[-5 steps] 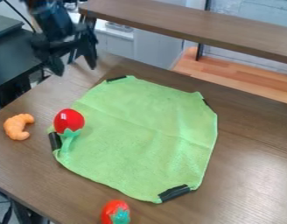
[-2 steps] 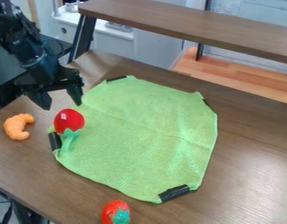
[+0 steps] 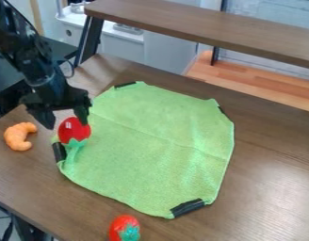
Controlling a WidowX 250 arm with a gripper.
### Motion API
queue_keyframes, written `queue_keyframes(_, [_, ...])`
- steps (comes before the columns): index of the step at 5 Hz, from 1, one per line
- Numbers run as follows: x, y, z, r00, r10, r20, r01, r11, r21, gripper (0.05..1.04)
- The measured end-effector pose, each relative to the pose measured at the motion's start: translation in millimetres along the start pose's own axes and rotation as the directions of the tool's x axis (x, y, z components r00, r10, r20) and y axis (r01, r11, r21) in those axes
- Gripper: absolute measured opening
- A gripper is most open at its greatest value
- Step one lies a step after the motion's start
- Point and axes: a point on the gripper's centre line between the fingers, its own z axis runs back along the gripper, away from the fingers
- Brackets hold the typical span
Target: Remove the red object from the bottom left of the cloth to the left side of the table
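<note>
Update: my pincer (image 3: 67,124) had just dropped from about eleven o'clock and was down at the far side of the red toy (image 3: 74,130). Jaws were spread, one tip at the toy's ten o'clock, the other at its one o'clock. Whether the tip at one o'clock touched it, I couldn't tell. No grip yet. The toy hadn't moved: on the green cloth (image 3: 150,146), near its nine o'clock edge, leafy end toward six, beside a black strip (image 3: 59,152).

Meaning for the task: the approach looked nearly done, the pick and the carry weren't. I judged I needed a bit more travel toward six o'clock and down, then a squeeze, a lift and a short carry toward nine onto the table (image 3: 264,197).

Risks: round, likely slick body could roll out on a high pinch; a low one could snag cloth. The orange croissant (image 3: 19,137) sat at the toy's nine, so the set-down had to miss it. The other red toy (image 3: 124,228), off the cloth past six o'clock, wasn't my target.
</note>
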Motion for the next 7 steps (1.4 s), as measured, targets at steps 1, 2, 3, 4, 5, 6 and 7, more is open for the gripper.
queue_keyframes(1, [-4, 3, -12, 1.0, 0.005, -0.016, -0.005, 1.0, 0.022, 1.001])
queue_keyframes(2, [-5, 5, -22, 1.0, 0.023, -0.016, -0.023, 0.999, 0.032, 1.0])
queue_keyframes(3, [0, 0, -26, 0.998, 0.059, 0.015, -0.06, 0.998, 0.012, 0.95])
queue_keyframes(4, [1, -4, -26, 0.997, 0.079, 0.018, -0.079, 0.997, -0.012, 0.773])
queue_keyframes(5, [-6, -11, -26, 0.999, 0.052, -0.015, -0.052, 0.999, -0.007, 0.732])
queue_keyframes(6, [-11, -29, -21, 0.999, -0.001, -0.039, 0.002, 1.0, 0.007, 0.732])
queue_keyframes(7, [-11, -45, -7, 0.999, -0.024, -0.032, 0.025, 0.999, 0.032, 0.732])
